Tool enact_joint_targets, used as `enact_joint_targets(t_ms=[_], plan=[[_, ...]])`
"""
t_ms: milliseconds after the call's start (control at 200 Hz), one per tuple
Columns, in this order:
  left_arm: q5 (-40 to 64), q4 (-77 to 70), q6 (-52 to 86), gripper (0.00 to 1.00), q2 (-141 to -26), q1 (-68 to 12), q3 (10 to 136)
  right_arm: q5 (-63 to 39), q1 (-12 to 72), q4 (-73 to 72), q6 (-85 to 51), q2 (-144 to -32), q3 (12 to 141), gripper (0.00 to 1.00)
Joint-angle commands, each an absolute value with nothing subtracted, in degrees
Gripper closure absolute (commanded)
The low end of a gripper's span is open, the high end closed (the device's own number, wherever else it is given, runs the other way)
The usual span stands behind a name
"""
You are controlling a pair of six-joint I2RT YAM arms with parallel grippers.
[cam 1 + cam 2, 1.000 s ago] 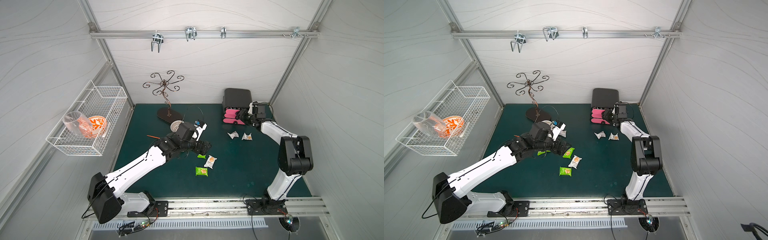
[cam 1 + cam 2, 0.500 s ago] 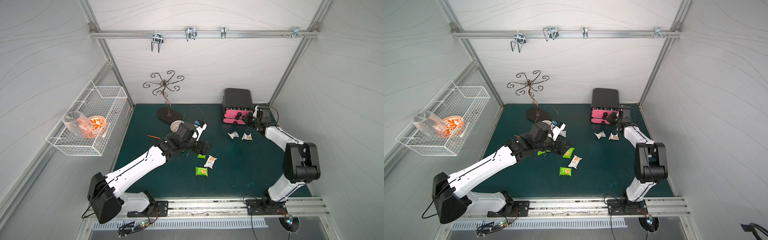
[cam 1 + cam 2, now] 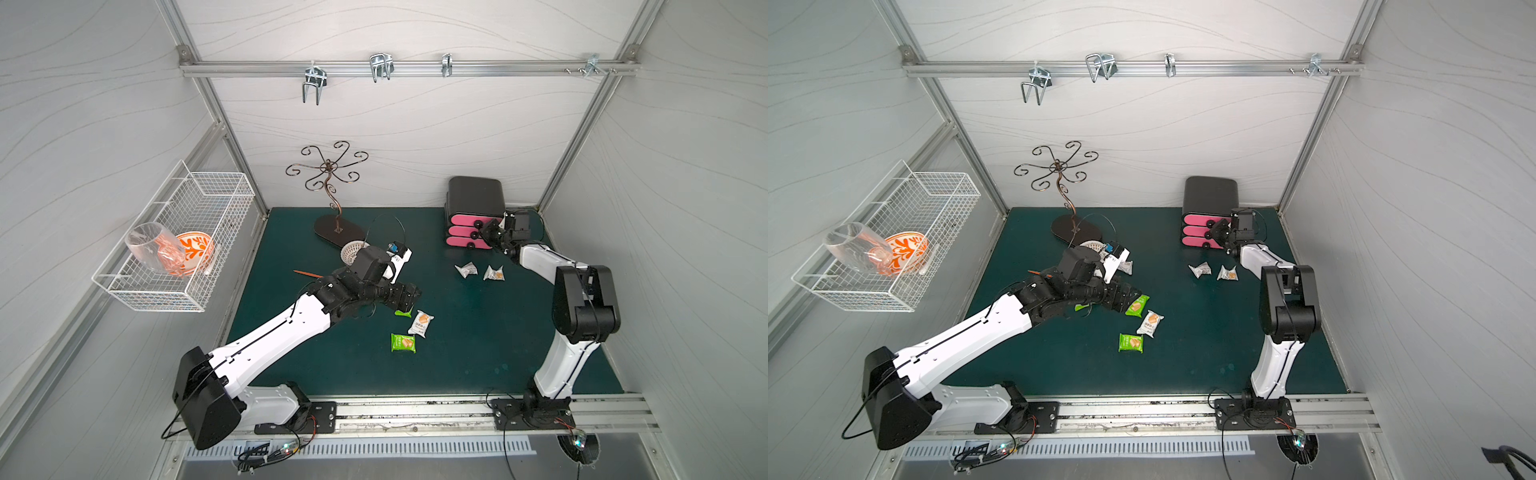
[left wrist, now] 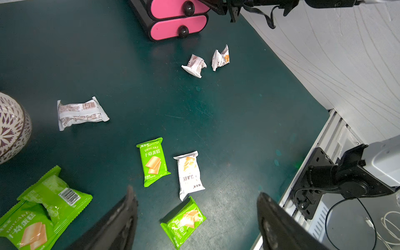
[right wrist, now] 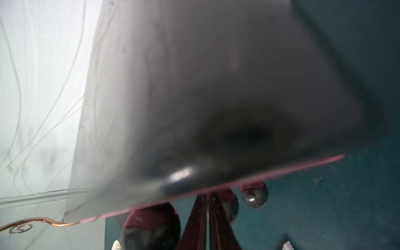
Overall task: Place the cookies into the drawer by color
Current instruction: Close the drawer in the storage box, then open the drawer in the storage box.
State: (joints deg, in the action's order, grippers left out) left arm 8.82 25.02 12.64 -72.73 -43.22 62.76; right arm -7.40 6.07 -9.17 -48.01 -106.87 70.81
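Drawer (image 3: 473, 199): stood at the back of the tabletop (image 3: 457, 365). All 3 pink fronts looked pushed in; contents were hidden.
Cookies: 8 lay loose on the tabletop in the left wrist view, 4 green packets (image 4: 153, 162) and 4 white packets (image 4: 189, 175). None was seen stowed.
Right claw (image 5: 206, 201): closed, at the drawer knobs (image 5: 254, 194); whether it held one could not be told.
Left claw (image 4: 195, 192): spread wide, empty, above the green packets.
Progress: judged early; the top drawer had been open and was now shut, and every visible packet was left to sort.
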Motion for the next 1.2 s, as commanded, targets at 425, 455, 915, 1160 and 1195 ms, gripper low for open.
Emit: enact_joint_targets(t_ms=[425, 455, 915, 1160, 1195], plan=[[8.96, 22.87, 11.24, 0.13, -70.72, -42.84, 62.76, -12.75, 3.14, -9.33, -51.24, -95.32, 62.12, 0.6], [9.0, 22.73, 11.0, 0.12, -70.53, -42.85, 62.75, -13.48, 2.27, -10.71, -53.51, -93.46, 59.26, 0.59], [12.26, 18.52, 8.91, 0.1, -69.25, -41.79, 61.01, -21.94, 2.08, -40.25, -71.44, -108.86, 56.77, 0.51], [12.21, 19.2, 8.37, 0.1, -69.23, -40.74, 61.0, -22.15, 3.9, -42.05, -73.14, -114.19, 60.36, 0.51], [12.31, 19.19, 8.4, 0.1, -69.34, -40.55, 61.0, -21.64, 4.11, -41.61, -73.28, -114.48, 60.47, 0.51]])
